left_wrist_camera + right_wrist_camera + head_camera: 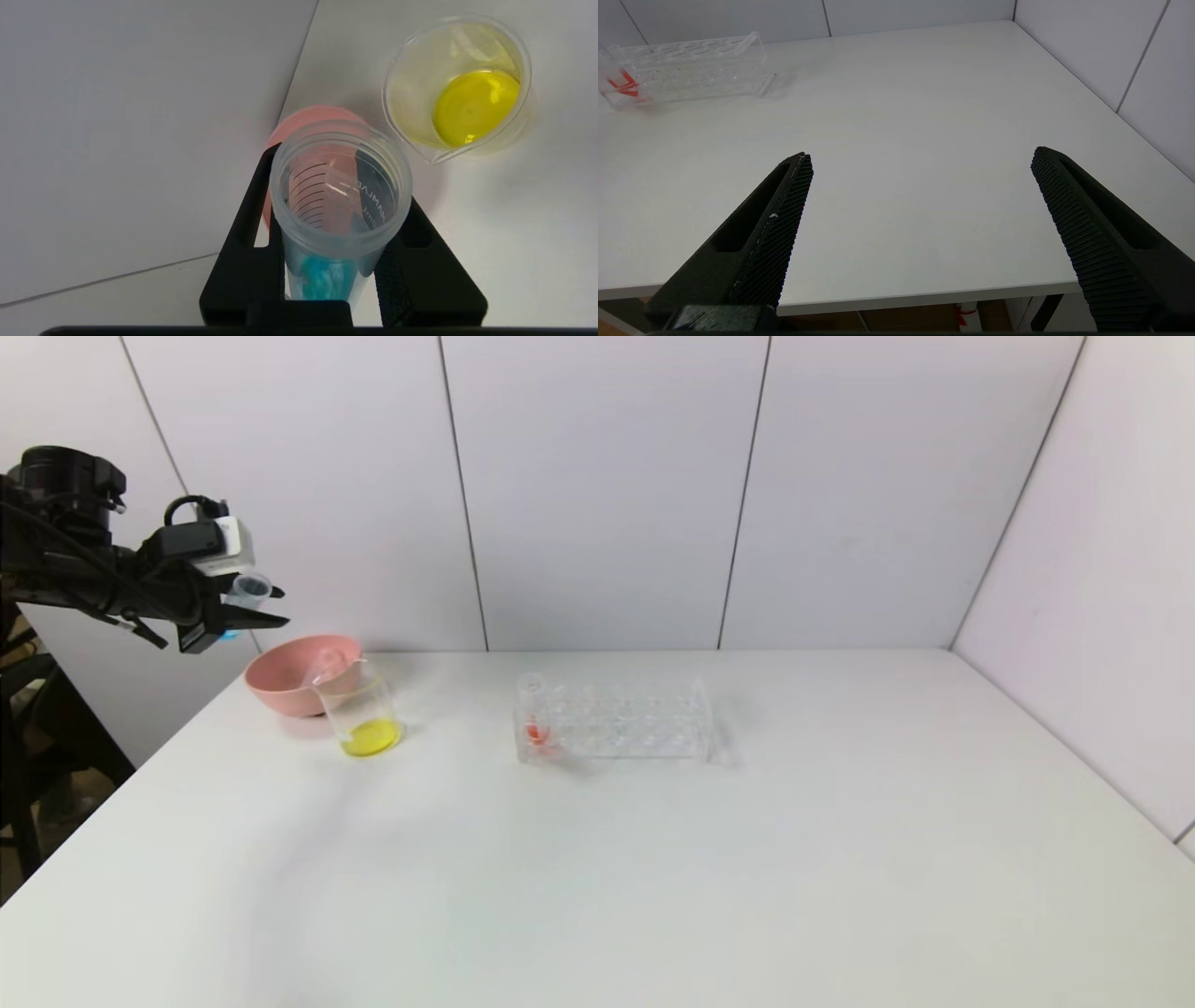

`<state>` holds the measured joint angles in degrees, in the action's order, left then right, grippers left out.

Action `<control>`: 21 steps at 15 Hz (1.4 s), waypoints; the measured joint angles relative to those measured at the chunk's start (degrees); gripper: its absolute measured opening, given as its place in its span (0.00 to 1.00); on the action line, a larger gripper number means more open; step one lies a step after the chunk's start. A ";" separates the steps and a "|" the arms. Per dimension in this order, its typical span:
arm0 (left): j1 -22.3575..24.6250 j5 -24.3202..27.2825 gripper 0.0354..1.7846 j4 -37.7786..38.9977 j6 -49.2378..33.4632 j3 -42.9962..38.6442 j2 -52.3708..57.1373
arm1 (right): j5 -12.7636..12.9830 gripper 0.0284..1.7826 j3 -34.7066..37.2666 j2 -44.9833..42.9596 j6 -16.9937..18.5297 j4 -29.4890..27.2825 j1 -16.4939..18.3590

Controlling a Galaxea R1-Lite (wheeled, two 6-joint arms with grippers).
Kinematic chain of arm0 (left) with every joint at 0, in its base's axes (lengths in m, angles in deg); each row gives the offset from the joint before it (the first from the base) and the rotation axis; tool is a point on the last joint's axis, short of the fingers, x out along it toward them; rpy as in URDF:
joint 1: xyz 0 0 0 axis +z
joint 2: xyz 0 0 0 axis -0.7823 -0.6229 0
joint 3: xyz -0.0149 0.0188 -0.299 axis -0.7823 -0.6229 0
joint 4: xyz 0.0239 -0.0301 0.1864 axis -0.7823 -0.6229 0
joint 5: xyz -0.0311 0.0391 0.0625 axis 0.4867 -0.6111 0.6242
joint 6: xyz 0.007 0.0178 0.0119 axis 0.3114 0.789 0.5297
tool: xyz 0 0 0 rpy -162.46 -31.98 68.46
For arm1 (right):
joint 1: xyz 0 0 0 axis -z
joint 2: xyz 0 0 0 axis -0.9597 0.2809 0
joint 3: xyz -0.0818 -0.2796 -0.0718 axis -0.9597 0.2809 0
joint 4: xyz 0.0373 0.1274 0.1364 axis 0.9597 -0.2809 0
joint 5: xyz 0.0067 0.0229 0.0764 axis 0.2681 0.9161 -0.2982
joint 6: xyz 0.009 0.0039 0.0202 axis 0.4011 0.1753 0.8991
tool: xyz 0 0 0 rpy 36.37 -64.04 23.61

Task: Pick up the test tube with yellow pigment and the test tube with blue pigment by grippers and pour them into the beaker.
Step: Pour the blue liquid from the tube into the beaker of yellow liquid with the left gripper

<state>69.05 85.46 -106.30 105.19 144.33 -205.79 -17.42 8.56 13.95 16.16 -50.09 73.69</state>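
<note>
- Yellow already in beaker [364, 714], so half done.
- Left pincer [245, 607] clamps blue tube [338, 205], beaker below & ahead; pour left.
- Right pincer [920, 186] wide, idle.

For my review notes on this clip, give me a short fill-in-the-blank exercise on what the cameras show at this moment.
1. The left gripper is shut on the clear plastic test tube with ___ pigment at its tip.
2. The liquid in the small clear glass beaker is ___.
3. The round pink bowl stands right ___ the beaker.
4. The right gripper hangs over the white table with its jaws ___.

Missing words: blue; yellow; behind; open
</note>
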 joint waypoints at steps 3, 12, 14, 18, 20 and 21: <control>-1.44 -5.51 0.28 -2.23 1.58 0.10 0.24 | 0.00 0.96 0.00 0.00 0.00 0.00 0.00; -3.94 -14.75 0.28 -4.55 7.56 0.21 -0.06 | 0.00 0.96 0.00 0.00 0.00 0.00 0.00; -4.44 -15.32 0.28 -4.71 8.58 0.24 -0.11 | -0.02 0.96 0.00 0.00 0.00 0.00 0.00; -5.68 -17.20 0.28 -4.77 9.39 0.38 -0.52 | 0.00 0.96 0.00 0.00 -0.02 0.00 0.00; -6.36 -17.48 0.28 -4.74 9.48 0.38 -0.88 | 0.00 0.96 0.00 0.00 -0.02 0.00 0.00; -6.62 -17.94 0.28 -4.74 9.48 0.40 -1.10 | 0.00 0.96 0.00 0.00 0.00 0.00 0.00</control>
<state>62.43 67.51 -111.04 114.68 144.73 -206.88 -17.42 8.56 13.95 16.16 -50.09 73.69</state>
